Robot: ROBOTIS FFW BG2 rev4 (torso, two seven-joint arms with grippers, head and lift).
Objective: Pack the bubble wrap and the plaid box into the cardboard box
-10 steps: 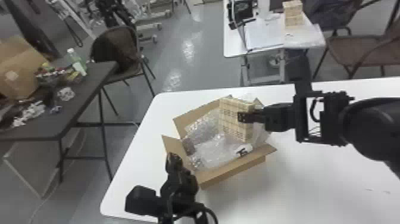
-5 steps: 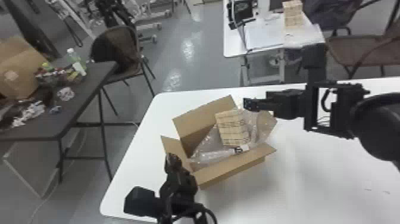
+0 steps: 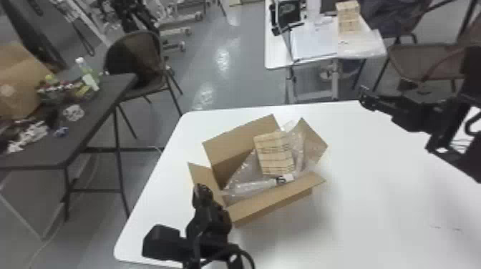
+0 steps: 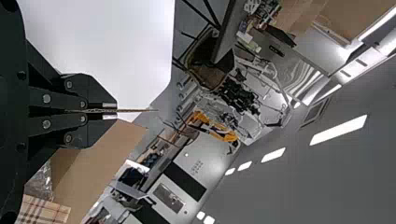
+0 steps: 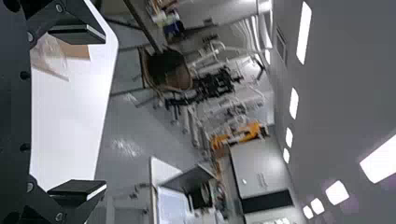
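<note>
Plaid box [image 3: 275,153] lies left of your wide right claw [image 5: 104,111]; your left claw [image 4: 111,110], nearer, pinches the cardboard box [image 3: 275,197].

My black left end effector [image 3: 203,190] is showing angular plates [image 4: 96,92] with round silvery screws [image 4: 46,98], a dark cable [image 3: 248,254] looping behind it; my right end effector [image 3: 362,97] is showing blocky black fingers [image 5: 77,34].

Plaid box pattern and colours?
Plaid box: tan or beige ground with dark and reddish stripes crossing. Shows best in the left wrist view.
</note>
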